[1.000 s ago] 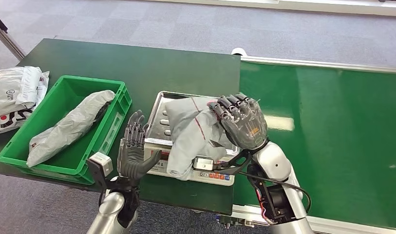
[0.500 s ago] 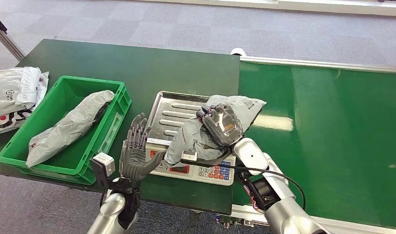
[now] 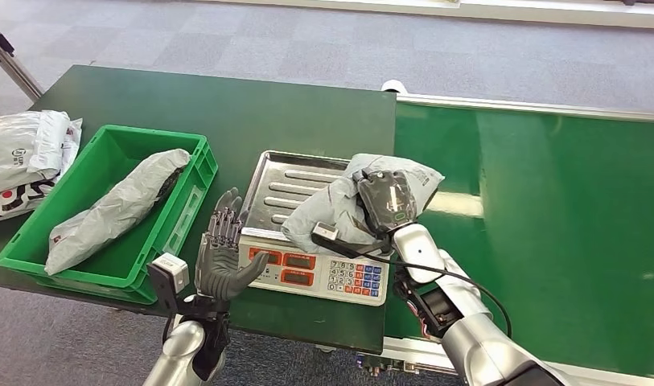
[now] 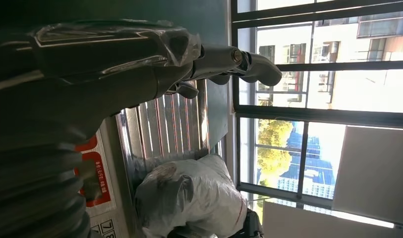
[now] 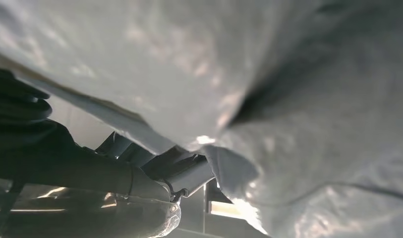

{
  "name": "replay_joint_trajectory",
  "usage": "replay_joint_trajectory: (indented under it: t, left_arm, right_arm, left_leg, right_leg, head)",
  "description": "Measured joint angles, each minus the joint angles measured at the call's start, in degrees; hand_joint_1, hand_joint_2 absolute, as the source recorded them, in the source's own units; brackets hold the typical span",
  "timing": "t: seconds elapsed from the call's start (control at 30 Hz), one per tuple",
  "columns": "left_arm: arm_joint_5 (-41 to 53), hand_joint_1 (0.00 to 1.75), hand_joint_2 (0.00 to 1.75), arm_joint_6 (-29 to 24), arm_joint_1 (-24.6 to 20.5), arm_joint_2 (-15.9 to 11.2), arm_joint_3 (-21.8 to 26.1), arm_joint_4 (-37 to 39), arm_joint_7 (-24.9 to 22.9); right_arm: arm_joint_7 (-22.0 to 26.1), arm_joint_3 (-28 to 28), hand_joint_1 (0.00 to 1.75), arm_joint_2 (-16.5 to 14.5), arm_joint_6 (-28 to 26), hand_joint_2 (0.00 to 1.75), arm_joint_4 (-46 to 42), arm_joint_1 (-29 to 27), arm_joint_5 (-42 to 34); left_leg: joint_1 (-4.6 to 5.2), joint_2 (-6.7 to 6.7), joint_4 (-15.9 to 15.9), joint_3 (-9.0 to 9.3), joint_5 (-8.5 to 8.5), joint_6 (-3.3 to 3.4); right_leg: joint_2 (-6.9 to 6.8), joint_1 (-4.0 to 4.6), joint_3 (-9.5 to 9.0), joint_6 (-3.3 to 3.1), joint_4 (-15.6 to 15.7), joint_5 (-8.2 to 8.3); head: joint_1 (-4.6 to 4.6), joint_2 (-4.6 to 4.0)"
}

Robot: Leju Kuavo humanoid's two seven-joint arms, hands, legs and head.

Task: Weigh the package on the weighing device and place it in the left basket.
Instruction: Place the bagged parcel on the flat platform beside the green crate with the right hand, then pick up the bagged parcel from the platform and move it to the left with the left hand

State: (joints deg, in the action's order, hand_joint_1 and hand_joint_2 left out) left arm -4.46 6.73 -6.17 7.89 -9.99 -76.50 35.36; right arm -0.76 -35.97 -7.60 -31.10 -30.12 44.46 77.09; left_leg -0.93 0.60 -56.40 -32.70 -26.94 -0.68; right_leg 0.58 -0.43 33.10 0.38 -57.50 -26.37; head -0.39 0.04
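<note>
Grey crumpled plastic mailer package (image 3: 333, 211) lies over the right side of the ridged steel pan of the white weighing scale (image 3: 287, 191), clasped from above by the right hand (image 3: 385, 199), its long axis running roughly left to right along the pan. Well to its left sits the green plastic basket (image 3: 196, 173), already holding a long grey parcel (image 3: 114, 209). Between basket and scale, at the scale's front left corner, the left hand (image 3: 224, 256) stands upright with fingers spread and nothing in it, so it looks the nearer one to carry the package leftward.
</note>
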Motion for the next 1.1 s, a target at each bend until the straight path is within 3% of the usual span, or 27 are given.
replay_joint_trajectory:
  t: [0.07,0.1,0.2,0.23,0.33,0.4,0.57,0.67,0.8,1.0,1.1]
  left_arm:
    - [0.0,0.0,1.75,-0.01,0.0,0.01,0.0,0.0,-0.01]
    - [0.0,0.0,1.75,-0.02,0.0,0.01,-0.01,0.0,-0.02]
    - [0.0,0.0,1.75,-0.02,-0.01,0.02,-0.02,0.0,-0.02]
    - [0.0,0.0,1.75,-0.02,-0.01,0.03,-0.02,0.0,-0.02]
    - [0.0,0.0,1.75,-0.02,-0.03,0.1,-0.03,0.0,-0.03]
    - [0.0,0.0,1.75,-0.03,-0.05,0.15,-0.04,0.02,-0.04]
    - [0.0,0.0,1.75,-0.22,-0.12,0.14,-0.14,0.23,-0.08]
    - [0.0,0.0,1.75,-0.33,-0.09,0.11,-0.18,0.26,-0.14]
    - [0.0,0.0,1.75,-0.65,-0.04,0.11,-0.21,0.19,-0.26]
    - [0.18,0.0,1.75,-1.45,1.05,0.34,-0.24,-1.26,-1.33]
    - [0.97,0.0,1.75,-2.0,2.59,0.93,-0.25,-3.51,-2.7]
  right_arm:
    - [-1.1,0.09,1.59,0.16,-1.71,1.75,0.26,0.02,-0.54]
    - [-0.91,0.38,1.32,0.24,-2.55,1.75,0.35,0.02,-1.55]
    - [1.15,1.65,0.14,0.44,-3.52,1.75,0.39,0.02,-4.84]
    - [1.82,2.03,0.0,0.5,-3.55,1.75,0.39,0.0,-5.66]
    - [5.7,3.64,0.0,0.54,-3.33,1.75,0.13,-0.24,-10.42]
    - [10.48,5.52,0.0,0.44,-0.34,1.75,-0.51,-0.62,-17.95]
    - [23.81,13.7,0.0,0.28,24.29,1.75,-2.75,-2.12,-47.9]
    - [27.6,18.1,0.0,0.56,32.39,1.75,-4.1,-3.13,-58.58]
    - [29.03,21.27,0.0,1.05,35.09,1.75,-6.46,-3.97,-65.16]
    - [30.59,22.33,0.0,2.12,33.61,1.75,-12.77,-5.47,-70.9]
    - [29.38,22.35,0.0,3.33,32.17,0.44,-19.44,-6.35,-72.53]
  left_leg:
    - [0.0,0.0,0.0,0.0,0.0,0.0]
    - [0.0,0.0,0.0,0.0,0.0,0.0]
    - [0.0,-0.02,0.0,0.0,0.0,0.0]
    - [0.0,-0.02,-0.01,0.0,0.0,0.0]
    - [0.01,-0.01,-0.01,0.0,0.0,0.0]
    - [0.0,-0.01,-0.01,-0.01,0.0,0.0]
    - [0.0,-0.03,-0.01,0.0,0.0,0.0]
    - [0.0,-0.03,-0.01,-0.01,0.0,0.0]
    - [0.0,-0.03,-0.01,-0.01,0.0,0.0]
    - [0.0,-0.03,-0.01,-0.05,-0.01,0.0]
    - [0.0,-0.04,-0.01,-0.07,-0.01,0.0]
  right_leg:
    - [0.0,0.0,0.0,0.0,0.0,0.0]
    - [0.0,0.0,-0.01,0.0,0.0,0.0]
    - [0.01,0.0,-0.01,0.0,0.0,0.0]
    - [0.01,0.0,0.0,0.0,0.0,0.0]
    - [0.01,-0.01,0.01,0.0,0.0,0.0]
    - [0.0,0.0,0.01,0.0,0.0,0.0]
    - [0.01,0.0,0.02,0.0,0.0,0.0]
    - [0.01,0.0,0.01,0.0,0.0,0.01]
    - [0.01,0.0,0.02,0.0,0.0,0.0]
    - [0.01,0.0,0.06,0.0,0.0,0.0]
    - [0.01,0.0,0.08,0.01,0.0,0.0]
  head:
    - [0.0,0.0]
    - [0.0,0.0]
    - [0.01,0.0]
    - [0.01,0.0]
    - [0.01,0.0]
    - [0.0,0.0]
    - [0.0,0.0]
    - [0.0,0.0]
    - [0.0,0.0]
    - [0.0,0.0]
    - [0.01,0.0]
